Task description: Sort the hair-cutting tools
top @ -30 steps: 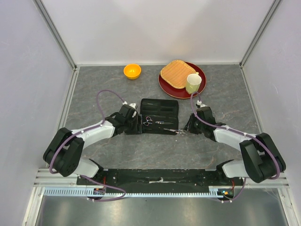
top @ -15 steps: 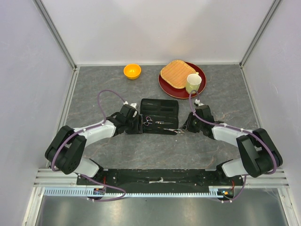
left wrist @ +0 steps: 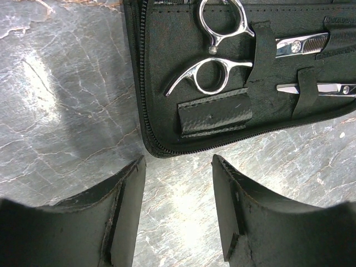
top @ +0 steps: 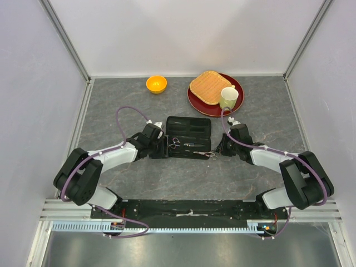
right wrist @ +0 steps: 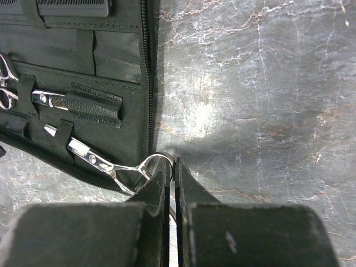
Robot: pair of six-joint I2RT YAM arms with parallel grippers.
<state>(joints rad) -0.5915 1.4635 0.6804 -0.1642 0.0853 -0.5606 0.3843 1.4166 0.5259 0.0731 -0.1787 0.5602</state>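
Two robot arms reach inward over a grey marbled table, one from each side of an open black zip case that lies flat between them. At the back of the table, a dark red plate holds a tan woven square and a pale mug; what is inside the mug cannot be seen. An orange bowl stands to the left of the plate, well apart from the case.

Inside the case, a black comb is tucked into the far half. In the near half, the first scissors lie under elastic straps, with their silver finger rings toward the left end. The second scissors lie along the near edge of the case. Their blade is under a strap, and their rings stick out past the zip at the right end.

The right gripper is pinched almost closed on one ring of the second scissors, its fingers narrowed to a slit. The left gripper holds nothing. Its fingers are spread wide over bare table just beside the case's near left corner.
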